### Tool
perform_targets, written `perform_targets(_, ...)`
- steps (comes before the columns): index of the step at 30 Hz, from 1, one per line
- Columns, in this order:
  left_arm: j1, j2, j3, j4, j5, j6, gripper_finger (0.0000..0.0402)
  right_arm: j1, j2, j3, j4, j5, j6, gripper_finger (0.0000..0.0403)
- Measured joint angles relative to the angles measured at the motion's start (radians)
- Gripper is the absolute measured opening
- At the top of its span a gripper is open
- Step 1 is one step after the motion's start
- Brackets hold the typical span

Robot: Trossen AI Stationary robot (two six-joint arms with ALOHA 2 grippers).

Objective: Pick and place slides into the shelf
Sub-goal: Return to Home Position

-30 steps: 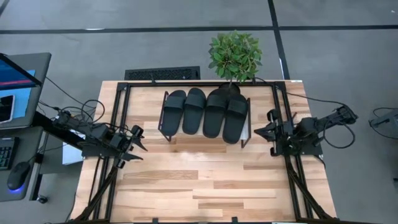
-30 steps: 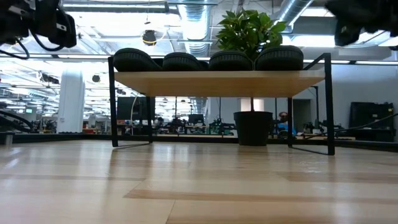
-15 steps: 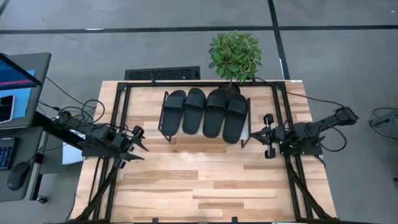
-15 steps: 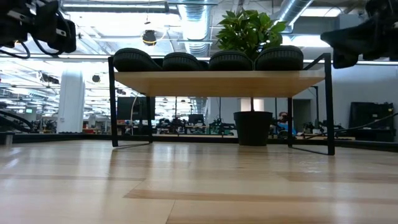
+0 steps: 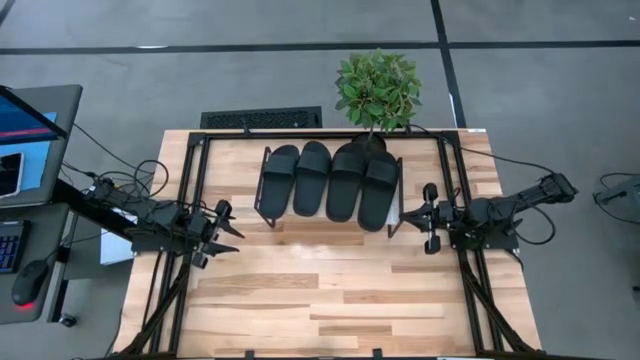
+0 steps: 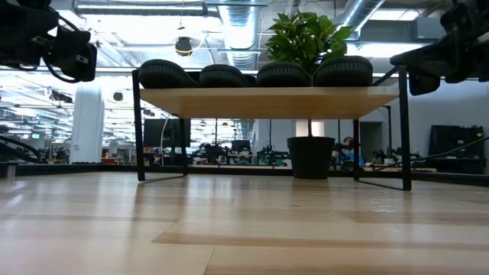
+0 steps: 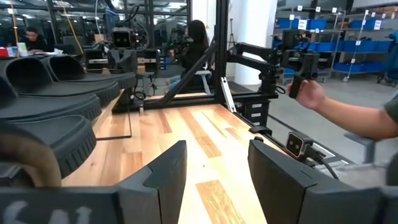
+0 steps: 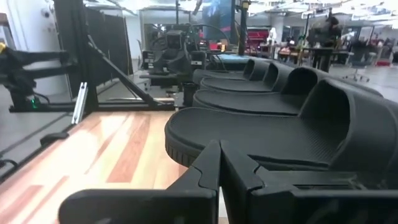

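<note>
Four black slides (image 5: 330, 180) lie side by side on the shelf (image 6: 267, 101), soles down on its light-wood board, heels toward the table's near edge. In the low view their straps (image 6: 252, 74) show above the board. My left gripper (image 5: 232, 235) hovers open left of the shelf, with the slides (image 7: 50, 99) off to its side. My right gripper (image 5: 405, 216) hangs shut just right of the shelf's right end. It points at the nearest slide (image 8: 280, 134) and touches nothing.
A potted plant (image 5: 378, 90) stands behind the shelf at the table's far edge, and a keyboard (image 5: 260, 118) lies beyond that edge. Black frame rails (image 5: 190, 200) run along both table sides. A person's hand (image 7: 317, 96) shows past the right side. Bare wood (image 5: 320, 290) spreads in front of the shelf.
My right gripper has moved left toward the shelf's right end and come lower. My left gripper has shifted slightly right toward the shelf and a little down. The slides have stayed where they were.
</note>
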Motion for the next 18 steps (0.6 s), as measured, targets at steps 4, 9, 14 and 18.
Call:
perform_targets(4,0.0,0.0,-0.001,0.0,0.001,0.016,0.016,0.0,0.0,0.0,0.001,0.0,0.016,0.0)
perform_targets(9,0.0,0.0,-0.001,0.0,0.001,0.016,0.016,0.0,0.0,0.0,0.0,0.0,0.017,0.0)
perform_targets(14,0.0,0.0,-0.001,-0.001,0.002,0.017,0.016,0.0,0.0,0.0,0.0,0.0,0.017,0.0)
perform_targets(18,0.0,0.0,-0.002,-0.001,0.002,0.02,0.016,0.0,0.0,-0.001,-0.001,0.0,0.017,0.0)
